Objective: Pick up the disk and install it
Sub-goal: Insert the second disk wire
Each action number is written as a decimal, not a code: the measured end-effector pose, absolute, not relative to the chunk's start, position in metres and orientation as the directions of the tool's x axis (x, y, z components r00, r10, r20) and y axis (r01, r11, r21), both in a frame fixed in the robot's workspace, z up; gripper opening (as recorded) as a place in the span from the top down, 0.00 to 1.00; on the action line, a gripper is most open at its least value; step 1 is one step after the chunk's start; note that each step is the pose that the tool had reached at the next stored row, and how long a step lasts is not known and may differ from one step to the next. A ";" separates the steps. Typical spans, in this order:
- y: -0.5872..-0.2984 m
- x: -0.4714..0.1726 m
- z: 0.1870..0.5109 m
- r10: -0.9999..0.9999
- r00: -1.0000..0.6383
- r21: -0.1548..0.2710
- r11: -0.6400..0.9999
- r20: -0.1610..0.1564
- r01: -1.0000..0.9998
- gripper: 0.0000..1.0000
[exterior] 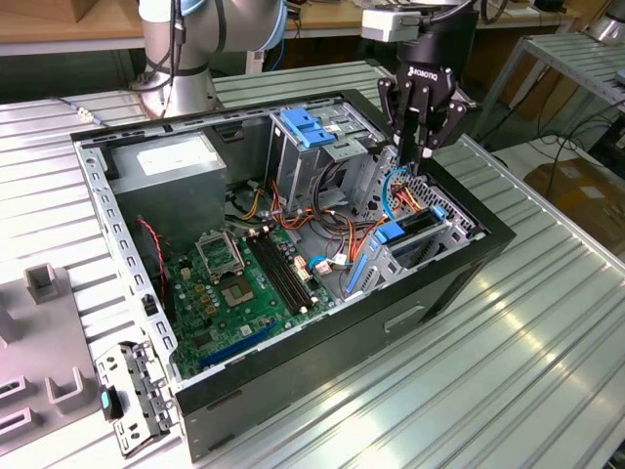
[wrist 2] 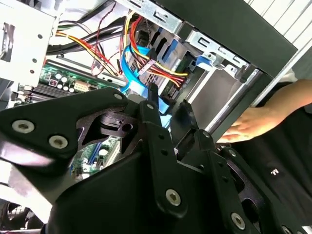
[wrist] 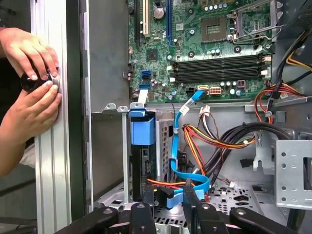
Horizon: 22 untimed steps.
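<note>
In the exterior view, the gripper hangs over the drive cage, and whether its fingers grip anything cannot be told. The disk sits edge-on in its bay in the first wrist view, its label hidden and its lower end behind the fingers. A person's hands are cut off by the picture's edge; the dark object they hold is unclear.

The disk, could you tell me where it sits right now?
In the exterior view the disk stands on edge in the drive cage at the case's right end, just below the gripper and beside the orange and blue cables.
</note>
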State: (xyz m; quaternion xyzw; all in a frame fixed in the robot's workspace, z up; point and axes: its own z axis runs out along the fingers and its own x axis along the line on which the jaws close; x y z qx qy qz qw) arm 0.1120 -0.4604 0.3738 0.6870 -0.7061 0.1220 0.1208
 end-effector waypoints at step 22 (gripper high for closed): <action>-0.458 0.113 0.357 -0.927 -0.027 -0.007 0.026 0.374 -1.000 0.84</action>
